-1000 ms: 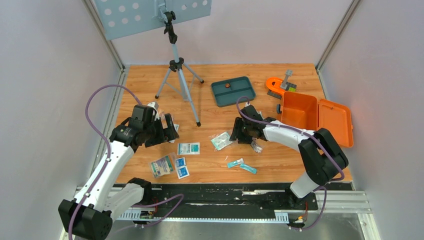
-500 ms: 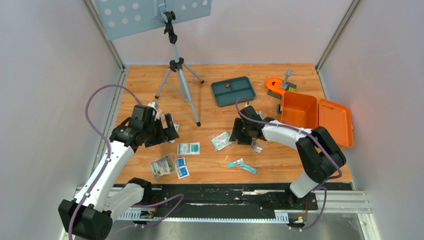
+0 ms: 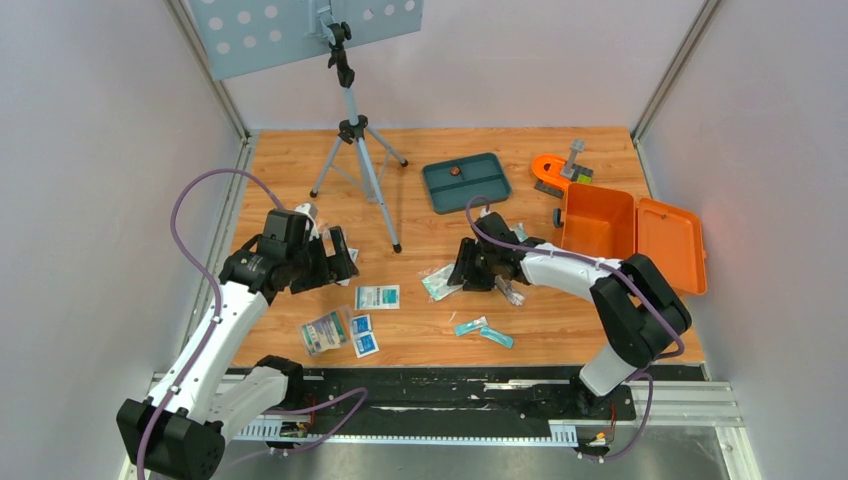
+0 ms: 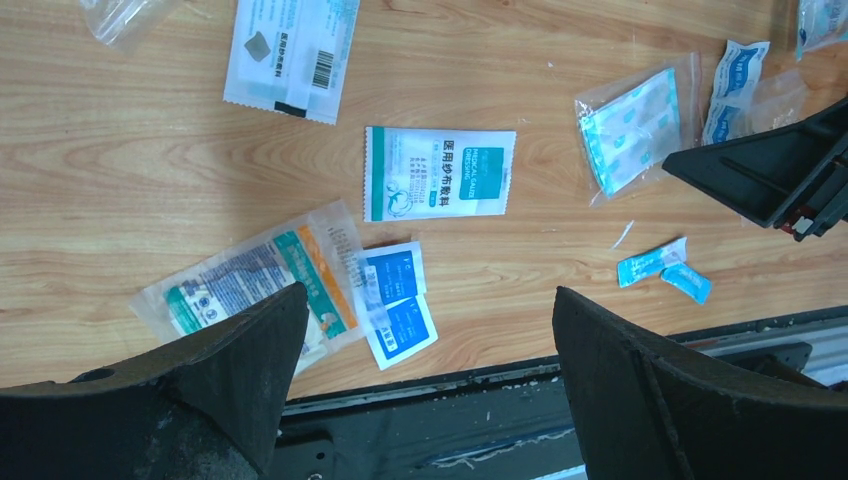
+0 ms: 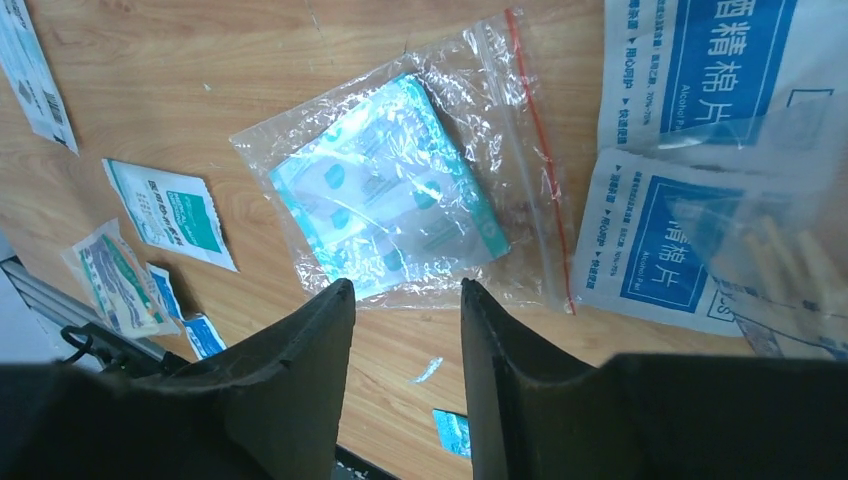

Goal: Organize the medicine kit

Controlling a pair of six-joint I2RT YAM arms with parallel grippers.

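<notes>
Lying open at the right of the top view, the medicine kit [image 3: 600, 225] is shown; the left gripper [image 4: 430, 295] is spread wide, empty; the right gripper [image 5: 407, 290] is narrowly parted, empty, near a zip bag [image 5: 390, 190].

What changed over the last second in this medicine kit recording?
The right tool slid a little leftward, toward the clear zip bag of teal packets, jaws partly open with nothing held. The left tool, open wide, the scattered packets and the open medicine kit stayed put.
</notes>
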